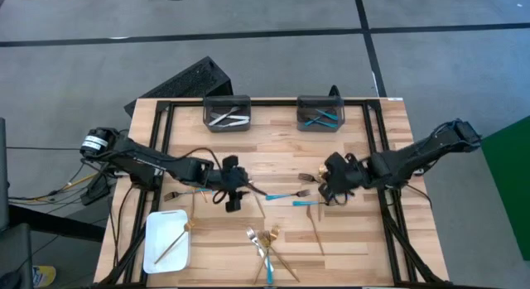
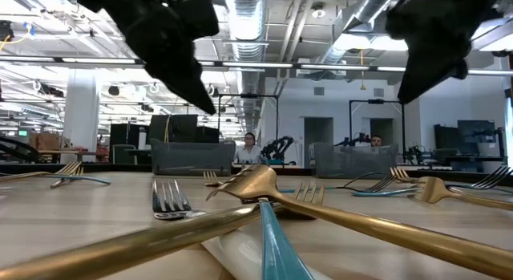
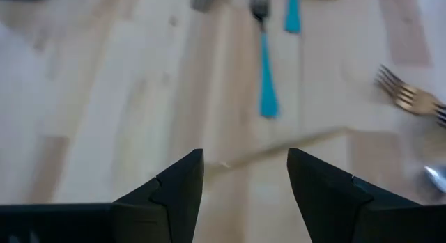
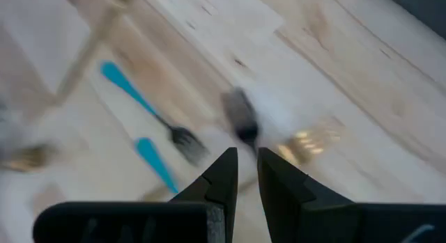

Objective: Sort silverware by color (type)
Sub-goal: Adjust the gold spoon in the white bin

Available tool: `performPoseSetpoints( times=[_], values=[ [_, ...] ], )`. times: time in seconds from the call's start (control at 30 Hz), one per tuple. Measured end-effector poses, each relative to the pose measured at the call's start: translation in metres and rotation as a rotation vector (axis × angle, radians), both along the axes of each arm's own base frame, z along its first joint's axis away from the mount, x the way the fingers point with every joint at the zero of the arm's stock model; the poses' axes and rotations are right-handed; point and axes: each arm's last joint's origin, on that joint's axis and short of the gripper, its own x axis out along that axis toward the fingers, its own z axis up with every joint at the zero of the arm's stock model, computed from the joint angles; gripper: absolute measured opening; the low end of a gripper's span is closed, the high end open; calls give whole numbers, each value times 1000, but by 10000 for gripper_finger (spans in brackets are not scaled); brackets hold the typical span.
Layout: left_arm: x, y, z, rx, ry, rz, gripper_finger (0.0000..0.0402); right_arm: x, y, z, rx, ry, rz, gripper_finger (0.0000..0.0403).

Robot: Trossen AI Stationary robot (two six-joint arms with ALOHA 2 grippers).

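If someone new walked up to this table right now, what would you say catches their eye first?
Probably the two dark arms meeting over the middle of the wooden table: the left gripper with fingers spread, the right gripper nearly closed, above turquoise-handled forks. Next, the two dark bins at the far edge, one with silver pieces, the other turquoise ones. Then the white tray at the near left with one gold fork, and a tangle of forks at the near edge.

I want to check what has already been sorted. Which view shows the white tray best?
The high view: the whole white tray shows at the table's near left corner, with one gold fork lying across it. The low view and both wrist views do not show it recognisably.
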Motion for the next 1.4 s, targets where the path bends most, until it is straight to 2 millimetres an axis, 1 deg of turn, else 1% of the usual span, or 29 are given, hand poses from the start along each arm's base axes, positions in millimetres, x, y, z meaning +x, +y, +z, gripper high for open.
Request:
performPoseSetpoints(
  times=[0.13, 0.23, 0.3, 0.37, 0.43, 0.5, 0.57, 0.67, 0.73, 0.83, 0.9, 0.97, 1.07, 1.13, 1.2, 1.4],
  values=[
    [-11, -19, -5, -24, 77, -5, 196, -1, 26, -2, -15, -99, -34, 81],
    [-22, -32, -10, -4, 154, 3, 196, 6, 43, -9, -22, -147, -10, 81],
    [-28, -37, -12, 34, 182, 16, 196, 14, 54, -16, -25, -169, 29, 81],
    [-30, -40, -12, 64, 179, 38, 196, 28, 66, -22, -10, -235, 60, 81],
    [-29, -41, -11, 86, 156, 56, 196, 42, 74, -30, -34, -273, 115, 81],
    [-26, -40, -9, 103, 105, 85, 196, 55, 76, -38, -70, -272, 148, 81],
    [-20, -38, -5, 109, 40, 105, 196, 65, 73, -44, -56, -266, 99, 81],
    [-12, -34, -1, 105, -18, 80, 196, 76, 66, -49, -23, -260, 6, 81],
    [-9, -32, 1, 147, -27, 4, 196, 79, 65, -50, -25, -257, -10, 81],
    [-8, -29, 1, 267, 1, -118, 193, 82, 67, -46, -25, -271, -1, 81],
    [-6, -25, 1, 292, 3, -145, 187, 81, 68, -43, -27, -273, 10, 81],
    [-3, -20, 2, 254, -19, -109, 179, 83, 72, -39, -18, -293, 23, 81],
    [-2, -14, 1, 134, -30, 2, 168, 85, 76, -37, -10, -325, 28, 81],
    [-6, -15, -2, 72, 14, 39, 162, 87, 78, -40, -6, -326, 30, 81],
    [-16, -21, -4, 13, 92, 45, 157, 88, 78, -47, -19, -300, 31, 81],
    [-51, -47, 0, -82, 293, 112, 139, 98, 72, -60, -33, -286, 2, 81]
  ],
)
